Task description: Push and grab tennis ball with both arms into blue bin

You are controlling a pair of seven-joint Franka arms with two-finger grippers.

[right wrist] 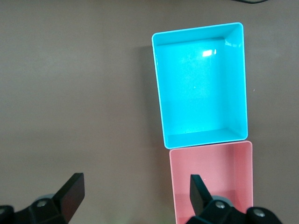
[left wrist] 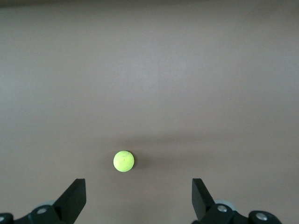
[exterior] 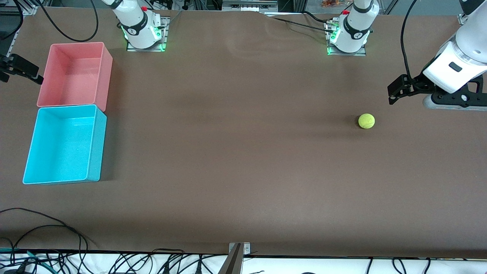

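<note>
The right tool (exterior: 15, 68) is cut off by the front view's edge beside the pink bin (exterior: 102, 72), so only part of its black body shows there, and in the right wrist view the pink bin runs off the picture's edge. The left arm (exterior: 462, 61) leaves the front view at the worktop's (exterior: 243, 171) end, hiding its upper links. The tennis ball's (exterior: 366, 121) seam is too faint to make out.
</note>
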